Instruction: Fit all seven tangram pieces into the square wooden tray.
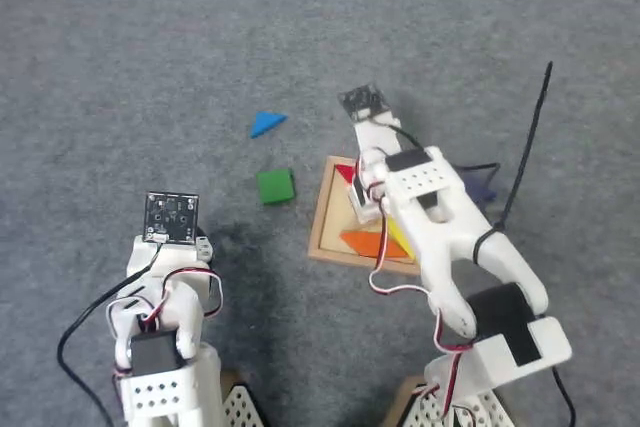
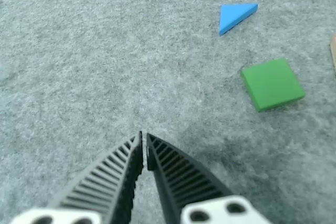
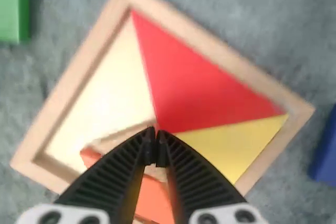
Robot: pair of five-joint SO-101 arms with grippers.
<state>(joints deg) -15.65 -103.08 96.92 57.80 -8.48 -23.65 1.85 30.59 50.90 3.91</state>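
The square wooden tray (image 1: 325, 219) lies right of centre, holding a red triangle (image 3: 194, 90), a yellow triangle (image 3: 231, 142) and an orange piece (image 1: 365, 242). The rest of its floor (image 3: 113, 106) is bare wood. My right gripper (image 3: 156, 132) hangs shut above the tray's middle, over the orange piece's edge, with nothing held. A green square (image 1: 276, 186) and a blue triangle (image 1: 267, 124) lie on the carpet left of the tray. My left gripper (image 2: 144, 137) is shut and empty near the front left, well short of the green square (image 2: 272, 84) and blue triangle (image 2: 236, 15).
A dark blue piece (image 3: 324, 150) lies on the carpet just outside the tray's right side, partly hidden by the right arm (image 1: 440, 217) in the high view. Grey carpet covers the whole table. A black cable (image 1: 525, 147) rises at the right.
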